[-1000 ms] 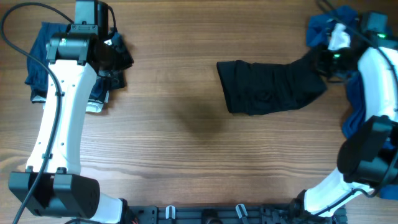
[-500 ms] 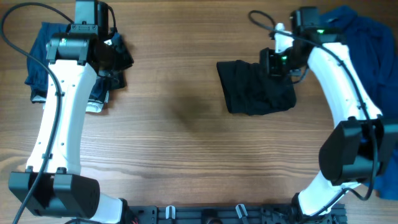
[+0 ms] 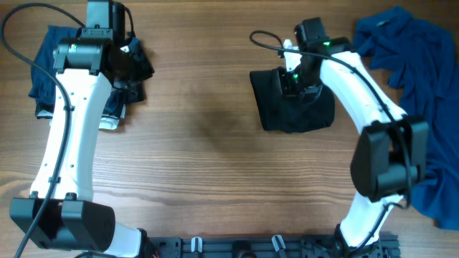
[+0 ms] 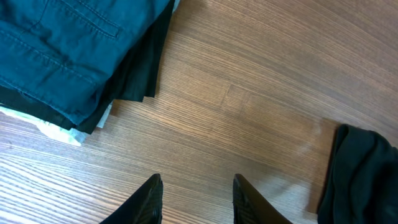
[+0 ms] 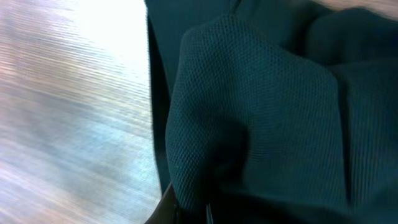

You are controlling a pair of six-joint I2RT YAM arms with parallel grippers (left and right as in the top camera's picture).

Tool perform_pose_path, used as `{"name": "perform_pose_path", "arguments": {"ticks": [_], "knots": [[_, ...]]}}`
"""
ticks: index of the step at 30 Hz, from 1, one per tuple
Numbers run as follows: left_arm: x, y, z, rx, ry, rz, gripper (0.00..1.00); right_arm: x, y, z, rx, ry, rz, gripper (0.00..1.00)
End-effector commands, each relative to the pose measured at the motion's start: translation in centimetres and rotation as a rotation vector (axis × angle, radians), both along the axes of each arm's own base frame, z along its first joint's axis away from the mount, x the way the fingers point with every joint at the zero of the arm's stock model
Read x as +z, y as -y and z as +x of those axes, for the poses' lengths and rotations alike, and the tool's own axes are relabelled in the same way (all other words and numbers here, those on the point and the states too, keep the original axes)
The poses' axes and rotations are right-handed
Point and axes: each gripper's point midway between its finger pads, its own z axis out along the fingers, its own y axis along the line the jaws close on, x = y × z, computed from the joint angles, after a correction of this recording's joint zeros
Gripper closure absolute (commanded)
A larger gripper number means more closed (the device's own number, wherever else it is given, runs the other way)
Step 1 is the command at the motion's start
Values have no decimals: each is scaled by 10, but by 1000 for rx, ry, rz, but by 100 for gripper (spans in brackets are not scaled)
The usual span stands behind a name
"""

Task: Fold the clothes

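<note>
A: Right arm swung in from the far right edge toward the middle, carrying the black shirt's [image 3: 294, 111] stretched-out end with it. That end now lies over the rest, so the shirt is a compact dark block right of centre on the table [image 3: 201, 179].
B: Right gripper [image 3: 290, 77]?
A: Closed tight on a bunched fold of the black shirt. The wrist view shows knit fabric pinched at the fingertips, at the shirt's upper left part.
B: Blue garment [image 3: 409, 64]?
A: Crumpled along the right edge. It is uncovered now; the arm was over it before.
B: Left side?
A: No change. Left gripper [image 4: 196, 200] hangs partly apart over bare wood, with nothing between the fingers [image 4: 152, 198]. It sits just beside the folded stack [image 4: 62, 43] at the top left, well apart from the shirt.
</note>
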Motion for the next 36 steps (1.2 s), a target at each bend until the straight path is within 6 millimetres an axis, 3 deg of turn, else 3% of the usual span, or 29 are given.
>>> {"name": "perform_pose_path", "arguments": {"ticks": [1, 3, 6, 7, 8, 10, 12, 14, 16, 17, 21, 25, 29, 30, 33, 36], "knots": [[-2, -3, 1, 21, -5, 4, 64, -16, -18, -4, 9, -36, 34, 93], [-2, -3, 1, 21, -4, 4, 64, -16, -23, -1, -24, -35, 41, 93], [-2, -3, 1, 21, -5, 3, 64, -15, -25, 3, -40, -21, 51, 76], [-2, -3, 1, 21, -4, 3, 64, -15, -26, 4, -40, -18, 54, 66], [-2, -3, 1, 21, -4, 3, 67, -11, -34, 3, 1, -14, 98, 39], [-1, -3, 2, 21, 0, 1, 70, 2, -50, -1, 115, 2, 204, 26], [0, 2, 6, 8, 15, -26, 75, 18, -52, 0, 158, 21, 255, 20], [3, 11, 10, -14, 35, -71, 82, 36, -39, 6, 130, 44, 250, 18], [7, 22, 15, -43, 60, -120, 96, 60, -20, 12, 87, 87, 254, 18], [9, 29, 18, -61, 75, -143, 96, 70, -11, 13, 68, 106, 255, 17], [22, 75, 31, -185, 150, -257, 96, 105, 37, 11, -53, 153, 253, 17], [23, 140, 35, -352, 172, -381, 96, 108, 91, 14, -215, 153, 209, 15], [2, 212, 35, -522, 151, -483, 96, 103, 131, 14, -306, 150, 171, 9], [-5, 232, 34, -570, 145, -517, 96, 101, 140, 14, -326, 152, 144, 0], [-21, 287, 26, -711, 136, -622, 96, 98, 162, 16, -366, 166, 66, 0], [-34, 326, 19, -813, 137, -699, 96, 98, 168, 21, -374, 190, 37, 1]]}}
